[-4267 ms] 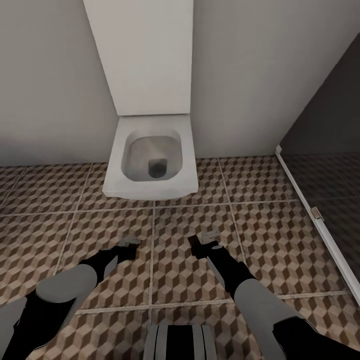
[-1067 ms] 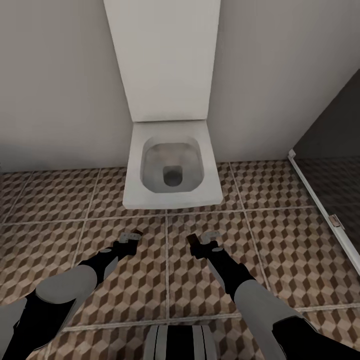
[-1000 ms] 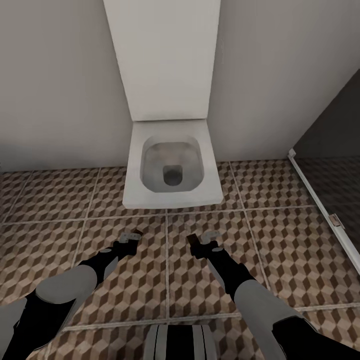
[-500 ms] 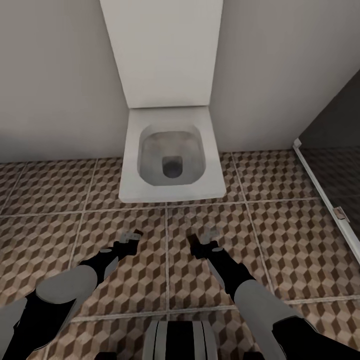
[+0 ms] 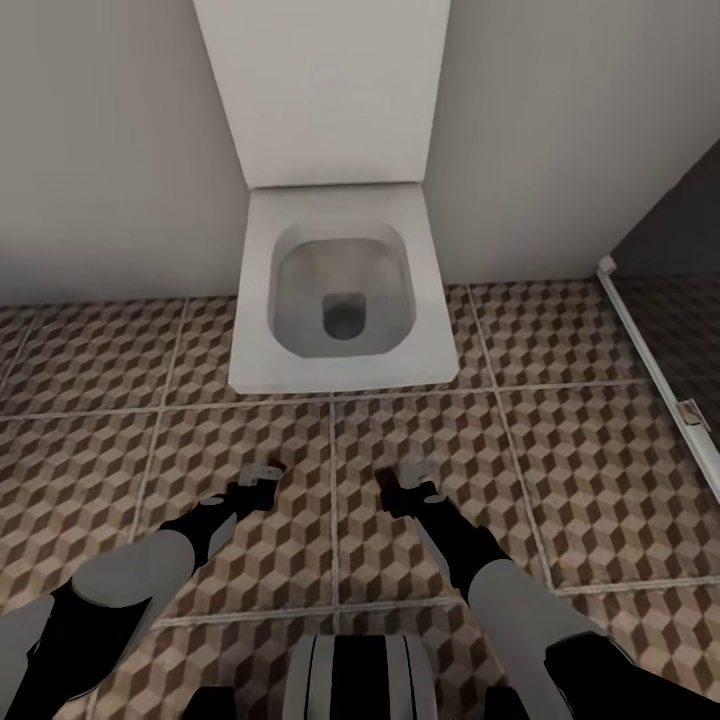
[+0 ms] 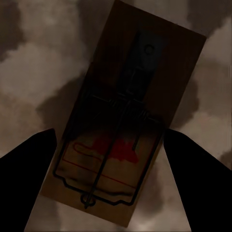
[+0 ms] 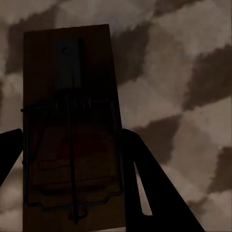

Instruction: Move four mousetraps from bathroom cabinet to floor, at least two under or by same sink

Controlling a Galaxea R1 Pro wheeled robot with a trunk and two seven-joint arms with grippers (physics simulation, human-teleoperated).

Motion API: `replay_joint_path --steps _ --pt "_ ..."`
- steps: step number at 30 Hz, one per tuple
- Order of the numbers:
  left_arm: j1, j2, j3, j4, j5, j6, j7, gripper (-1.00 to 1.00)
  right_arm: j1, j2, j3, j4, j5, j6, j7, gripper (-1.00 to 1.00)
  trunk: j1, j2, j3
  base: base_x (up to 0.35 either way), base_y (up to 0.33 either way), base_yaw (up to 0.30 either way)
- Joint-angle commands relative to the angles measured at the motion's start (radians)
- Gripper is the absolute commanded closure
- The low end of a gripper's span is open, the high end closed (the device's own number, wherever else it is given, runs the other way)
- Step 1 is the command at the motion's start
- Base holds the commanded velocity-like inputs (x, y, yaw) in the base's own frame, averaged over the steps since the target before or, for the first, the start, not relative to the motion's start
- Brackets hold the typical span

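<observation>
Each gripper holds one mousetrap low over the cube-patterned bathroom floor (image 5: 580, 490). My left gripper (image 5: 262, 480) is shut on a brown wooden mousetrap (image 6: 126, 116) with a dark wire spring and a red mark, and its dark fingers (image 6: 29, 188) press the board's sides. Likewise, my right gripper (image 5: 405, 478) is shut on a second mousetrap (image 7: 70, 125), clamped between its fingers (image 7: 150, 188). Both traps hang just above the tiles, in front of the toilet. The cabinet is out of view.
A white wall-hung toilet (image 5: 340, 290) with its lid up stands straight ahead against the grey wall. At the right a dark glass shower partition (image 5: 665, 370) with a white bottom rail and a small metal hinge (image 5: 690, 412) borders the floor. Tiled floor stretches to the left and right of the toilet.
The whole picture has shifted: the toilet sits higher in view and looks slightly larger, so the camera has moved. Both grippers keep their pose and their traps.
</observation>
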Motion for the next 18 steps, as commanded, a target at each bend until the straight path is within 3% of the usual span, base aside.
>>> replay_joint_path --steps 1,18 --pt "0.0 0.0 -0.007 0.001 0.008 -0.001 -0.004 1.0 0.0 0.0 0.004 -0.002 0.005 0.006 -0.007 1.0 0.0 0.0 -0.004 0.0 0.0 0.0" --pt "0.0 0.0 -0.007 -0.009 0.008 -0.001 -0.005 1.0 0.0 0.0 0.004 -0.002 0.005 0.006 -0.007 1.0 0.001 -0.001 -0.008 0.002 0.0 0.0"
